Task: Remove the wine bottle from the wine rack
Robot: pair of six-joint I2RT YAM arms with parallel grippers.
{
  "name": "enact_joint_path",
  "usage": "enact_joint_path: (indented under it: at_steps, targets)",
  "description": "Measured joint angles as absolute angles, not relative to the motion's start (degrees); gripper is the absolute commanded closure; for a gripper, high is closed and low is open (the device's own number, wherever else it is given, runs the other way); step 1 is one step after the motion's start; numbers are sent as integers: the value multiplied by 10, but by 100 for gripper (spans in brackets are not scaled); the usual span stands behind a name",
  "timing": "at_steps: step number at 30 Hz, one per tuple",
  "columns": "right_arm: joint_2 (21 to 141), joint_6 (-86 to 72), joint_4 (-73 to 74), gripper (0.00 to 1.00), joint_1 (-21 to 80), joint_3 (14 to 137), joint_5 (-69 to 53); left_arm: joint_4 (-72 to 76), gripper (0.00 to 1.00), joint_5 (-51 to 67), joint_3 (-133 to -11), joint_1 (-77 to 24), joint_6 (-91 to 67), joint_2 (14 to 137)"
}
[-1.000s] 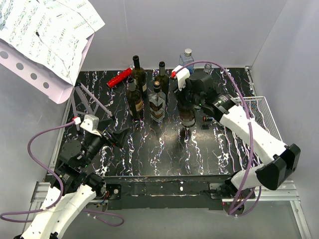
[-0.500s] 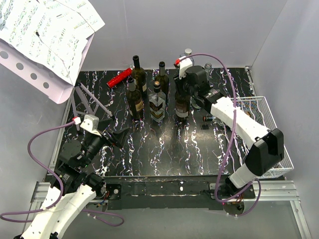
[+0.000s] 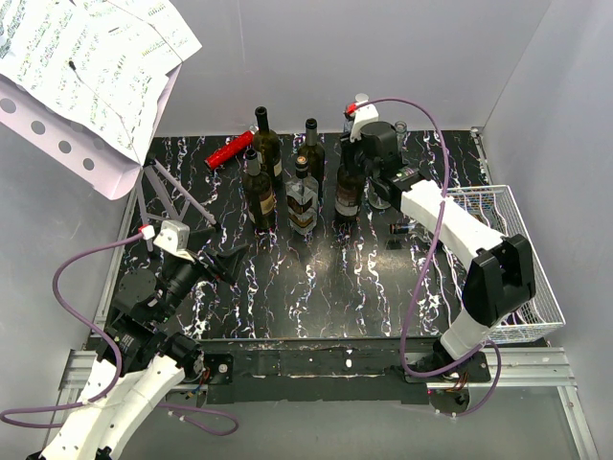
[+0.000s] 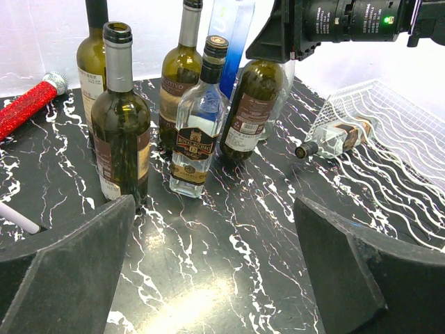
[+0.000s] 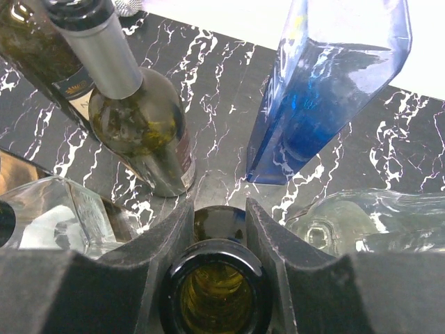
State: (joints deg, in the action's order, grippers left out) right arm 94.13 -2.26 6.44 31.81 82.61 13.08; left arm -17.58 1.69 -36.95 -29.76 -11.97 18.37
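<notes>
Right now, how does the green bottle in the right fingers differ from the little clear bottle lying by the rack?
The green bottle stands near upright, gripped at the neck by the right fingers; the clear bottle lies on its side, untouched. The green one is much larger. Its mouth is open; the clear one is capped. Both carry labels.

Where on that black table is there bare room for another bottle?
The widest bare patch is the table's near middle, between the left gripper and the wine rack, in front of the bottles. The back row around the right gripper is crowded.
</notes>
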Motion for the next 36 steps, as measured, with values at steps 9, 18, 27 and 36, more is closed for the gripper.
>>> enact_joint_path:
  at_steps: [9, 18, 27, 36]
  targets:
    - [942, -43, 54, 75, 312, 826, 148, -176, 2, 15, -369, -298, -120, 184]
    - [948, -44, 44, 76, 312, 815, 157, -176, 2, 15, -369, -298, -120, 184]
    - [957, -44, 13, 33, 311, 796, 156, -176, 2, 15, -369, -298, -120, 184]
    - [942, -26, 1, 16, 311, 796, 137, -176, 2, 15, -369, -298, -120, 184]
